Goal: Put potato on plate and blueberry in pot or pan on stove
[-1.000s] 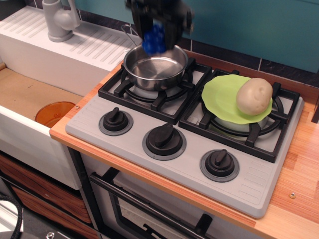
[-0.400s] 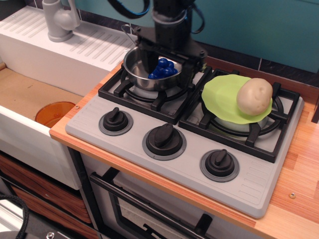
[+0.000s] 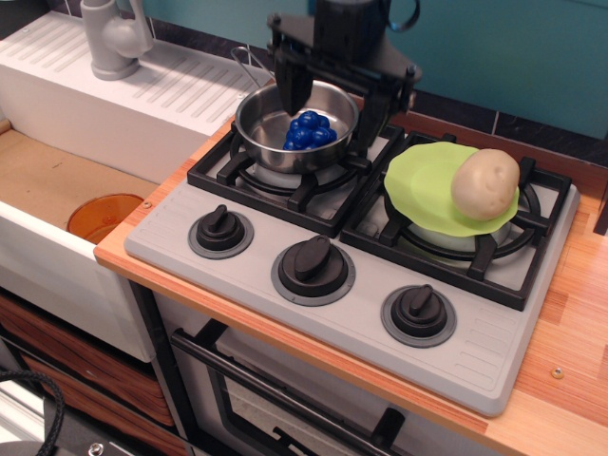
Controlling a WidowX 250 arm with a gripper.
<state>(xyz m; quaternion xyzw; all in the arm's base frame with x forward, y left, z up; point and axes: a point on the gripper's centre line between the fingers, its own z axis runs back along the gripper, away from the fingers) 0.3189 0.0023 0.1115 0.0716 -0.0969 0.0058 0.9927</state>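
Observation:
The blueberry (image 3: 310, 132) lies inside the steel pot (image 3: 258, 128) on the back left burner of the grey stove (image 3: 370, 304). My gripper (image 3: 332, 100) hangs open just above the pot, its two black fingers spread wide on either side of the blueberry and empty. The potato (image 3: 484, 183) rests on the right part of the lime-green plate (image 3: 423, 185), which sits on the right burner.
Three black knobs (image 3: 313, 263) line the stove's front. A white sink with a grey faucet (image 3: 114, 38) stands at the left. An orange disc (image 3: 103, 215) lies in the wooden basin at lower left. Wooden counter runs along the right edge.
The gripper lowered the blueberry into the pot, let it go, and has risen a little with its fingers open. Potato and plate have not moved.

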